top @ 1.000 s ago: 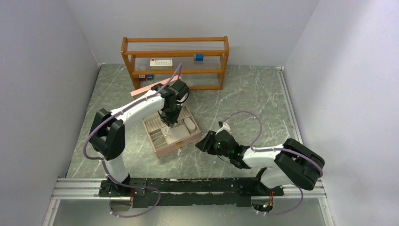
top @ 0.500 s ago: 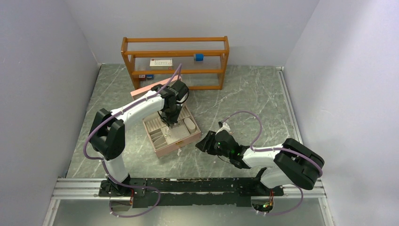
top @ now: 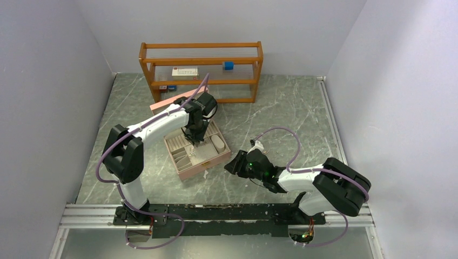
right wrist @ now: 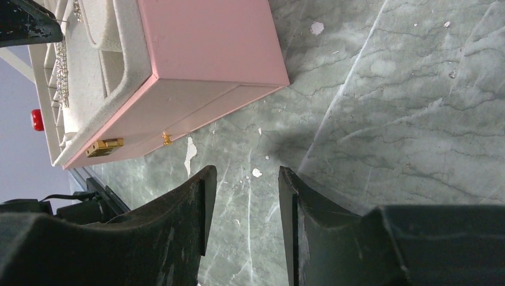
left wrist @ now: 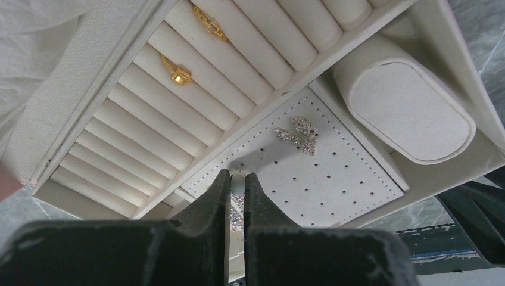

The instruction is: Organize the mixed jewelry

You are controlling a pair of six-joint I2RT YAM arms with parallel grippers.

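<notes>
The open pink jewelry box (top: 195, 171) sits at mid-table. My left gripper (top: 193, 143) hangs over its perforated earring pad (left wrist: 339, 179), shut on a sparkling rhinestone earring (left wrist: 237, 205) whose post sticks out at the fingertips. My left gripper (left wrist: 237, 177) is just above the pad's corner. A second rhinestone earring (left wrist: 298, 134) sits pinned on the pad. Two gold rings (left wrist: 177, 72) rest in the ring rolls. My right gripper (top: 232, 163) is open and empty, low over the marble beside the box's front corner (right wrist: 196, 53).
A wooden shelf (top: 202, 82) with small boxes stands at the back. The box's pink lid (top: 163, 103) leans behind the box. An oval cushion (left wrist: 405, 110) fills the compartment next to the pad. A gold latch (right wrist: 104, 146) is on the box front.
</notes>
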